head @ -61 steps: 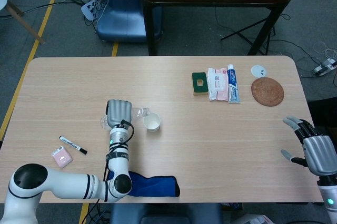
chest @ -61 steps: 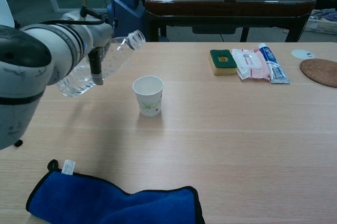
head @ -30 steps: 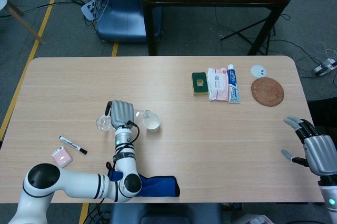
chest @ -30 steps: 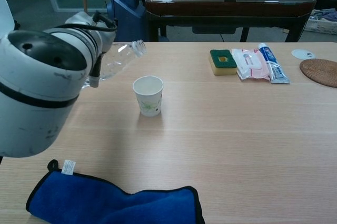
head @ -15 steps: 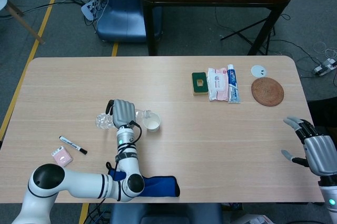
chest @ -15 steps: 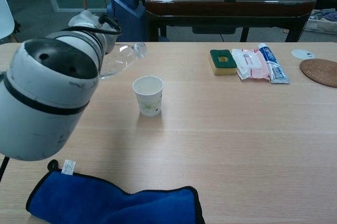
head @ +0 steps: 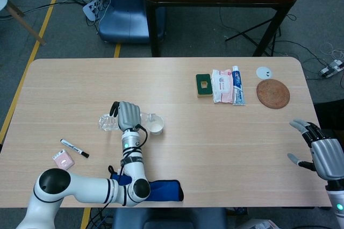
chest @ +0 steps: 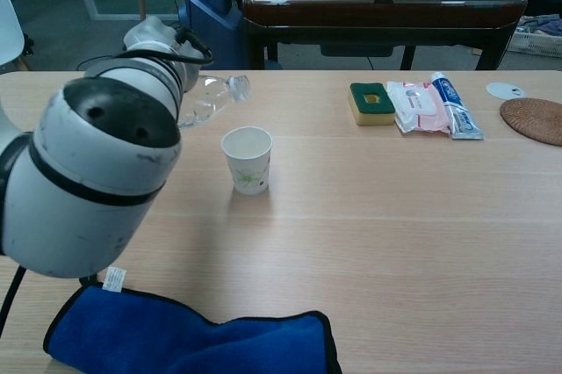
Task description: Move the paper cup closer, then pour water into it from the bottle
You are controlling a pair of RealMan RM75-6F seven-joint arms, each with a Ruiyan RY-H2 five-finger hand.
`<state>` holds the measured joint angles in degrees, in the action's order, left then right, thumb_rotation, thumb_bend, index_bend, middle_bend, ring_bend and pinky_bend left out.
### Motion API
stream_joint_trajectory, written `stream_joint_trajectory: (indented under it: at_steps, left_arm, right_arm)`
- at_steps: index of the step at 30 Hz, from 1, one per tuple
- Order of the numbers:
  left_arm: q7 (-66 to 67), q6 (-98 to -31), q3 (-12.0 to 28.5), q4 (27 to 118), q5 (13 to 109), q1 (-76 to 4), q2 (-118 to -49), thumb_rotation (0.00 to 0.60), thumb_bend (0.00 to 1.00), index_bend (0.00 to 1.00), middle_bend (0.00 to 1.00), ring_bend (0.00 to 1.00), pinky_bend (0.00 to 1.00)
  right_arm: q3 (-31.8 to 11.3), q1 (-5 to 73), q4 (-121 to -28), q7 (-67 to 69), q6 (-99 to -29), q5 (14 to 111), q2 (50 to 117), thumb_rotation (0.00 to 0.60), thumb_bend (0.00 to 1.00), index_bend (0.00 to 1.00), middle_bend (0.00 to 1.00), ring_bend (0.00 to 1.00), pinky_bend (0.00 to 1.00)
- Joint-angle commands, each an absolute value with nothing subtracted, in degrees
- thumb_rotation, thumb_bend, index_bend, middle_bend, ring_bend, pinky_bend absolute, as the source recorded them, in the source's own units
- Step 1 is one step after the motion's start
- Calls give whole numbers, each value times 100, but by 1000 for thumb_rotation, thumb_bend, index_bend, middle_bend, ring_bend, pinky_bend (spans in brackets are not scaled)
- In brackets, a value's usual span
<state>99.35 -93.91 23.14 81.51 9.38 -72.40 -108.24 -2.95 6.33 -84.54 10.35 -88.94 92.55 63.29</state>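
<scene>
A white paper cup [chest: 247,160] with a green print stands upright on the table, also seen from above as cup [head: 156,126]. My left hand [head: 127,115] grips a clear plastic bottle [chest: 211,100], tilted nearly level, its open neck pointing right and just up-left of the cup's rim. In the head view the bottle [head: 107,123] sticks out left of the hand. The left arm's elbow fills the left of the chest view and hides most of the hand. My right hand [head: 318,151] hangs open off the table's right edge.
A blue cloth [chest: 189,334] lies at the near edge. A green sponge [chest: 371,103], wipes pack [chest: 417,106] and toothpaste tube [chest: 454,104] lie far right, with a woven coaster [chest: 533,119] and a white lid [chest: 505,89]. A marker [head: 74,148] and pink eraser [head: 63,159] lie left.
The left hand has turned almost in place, tipping the bottle flatter. The cup and the right hand have not moved.
</scene>
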Motion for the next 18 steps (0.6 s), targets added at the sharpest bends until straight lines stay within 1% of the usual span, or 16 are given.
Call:
stream_joint_trajectory:
  at_steps: [1, 18]
  left_arm:
    - [9985, -9405, 2305, 8122, 965, -7254, -10854, 600, 65, 681, 657, 561, 550]
    - [10343, -9465, 2260, 7944, 1066, -7256, -10949, 600, 65, 683, 660, 561, 550]
  right_arm:
    - [-294, 631, -8455, 1041, -8900, 9258, 6325, 600, 44, 200, 200, 188, 460]
    - [-293, 647, -8452, 1049, -8856, 9238, 6325, 600, 44, 200, 200, 188, 460]
